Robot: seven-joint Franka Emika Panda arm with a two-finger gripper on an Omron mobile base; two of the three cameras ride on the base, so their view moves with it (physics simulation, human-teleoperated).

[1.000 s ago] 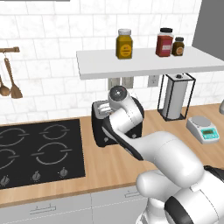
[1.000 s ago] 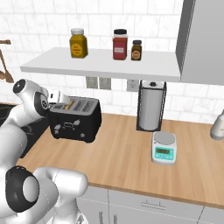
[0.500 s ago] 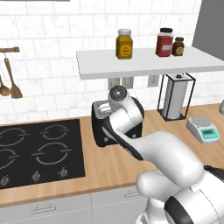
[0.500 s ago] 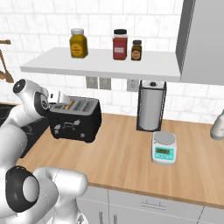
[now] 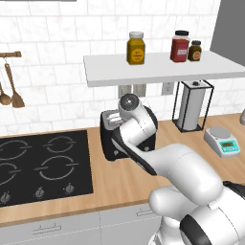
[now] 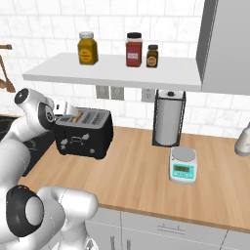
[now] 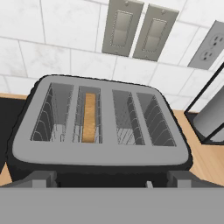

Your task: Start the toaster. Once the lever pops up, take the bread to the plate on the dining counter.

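Left base view: the white arm reaches forward over the wooden worktop (image 5: pixel 119 184) to the black toaster (image 5: pixel 109 143), which stands against the tiled wall just right of the black hob (image 5: pixel 43 165). The arm's wrist covers most of the toaster, and the fingers are hidden behind it. On the wall shelf (image 5: pixel 158 67) stand a yellow jar (image 5: pixel 136 48), a red jar (image 5: pixel 180 46) and a small dark jar (image 5: pixel 194 50). A paper towel holder (image 5: pixel 191 105) and a small kitchen scale (image 5: pixel 222 141) stand to the right, and wooden spoons (image 5: pixel 12 88) hang at the left.

Right base view: the toaster shows its dark front with small knobs and its silver-grey slotted top. A tan strip of the bread (image 6: pixel 78 117) sits in a slot towards the arm's side. The hand hangs just above the toaster's near end; I cannot tell from here whether it touches.

Hand view: looking down on the toaster's four slots. The bread stands upright in the second slot from the left, sunk low, with its tan top edge below the rim. The other three slots hold bare wire guides. The two fingers (image 7: pixel 37 179) rise at the bottom, spread wide towards either end of the toaster, pinching nothing. Two wall switches (image 7: pixel 138 30) sit on the tiles behind.
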